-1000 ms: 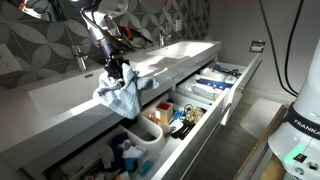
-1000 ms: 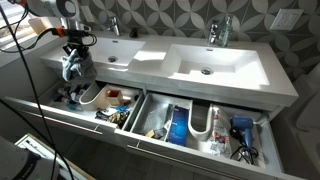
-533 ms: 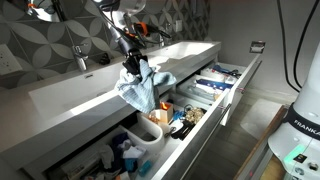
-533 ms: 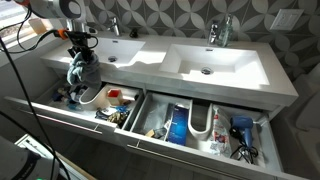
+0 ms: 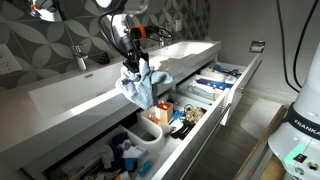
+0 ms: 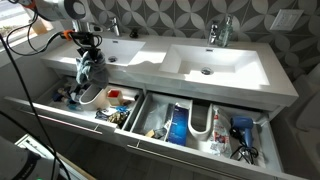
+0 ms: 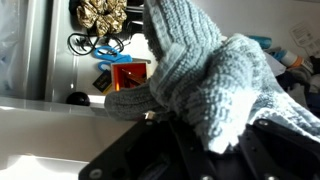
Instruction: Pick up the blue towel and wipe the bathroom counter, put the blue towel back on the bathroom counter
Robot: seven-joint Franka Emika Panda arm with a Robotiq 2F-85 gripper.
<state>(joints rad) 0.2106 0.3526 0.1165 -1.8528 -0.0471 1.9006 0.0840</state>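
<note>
Wrist view is mostly filled by the blue towel (image 7: pixel 200 80), bunched and hanging from the claw (image 7: pixel 190 140), which is clenched on its upper folds. In both exterior views the claw (image 5: pixel 131 60) (image 6: pixel 87 52) holds the towel (image 5: pixel 138 86) (image 6: pixel 88 70) in the air at the front edge of the table (image 5: pixel 70 88) (image 6: pixel 240 82), close to one end. The cloth drapes past that edge and over an open drawer (image 5: pixel 205 100) (image 6: pixel 105 108) full of small things.

We judge that the wiping has yet to take hold, since the towel seems to hang off the table and not press flat on it. The main risk is the drawer. If the grip on the loose folds slips, the towel falls among the clutter, where we see an orange box (image 7: pixel 127 75). A low pass could drag the hanging end through those things, or knock the claw against the front edge.
</note>
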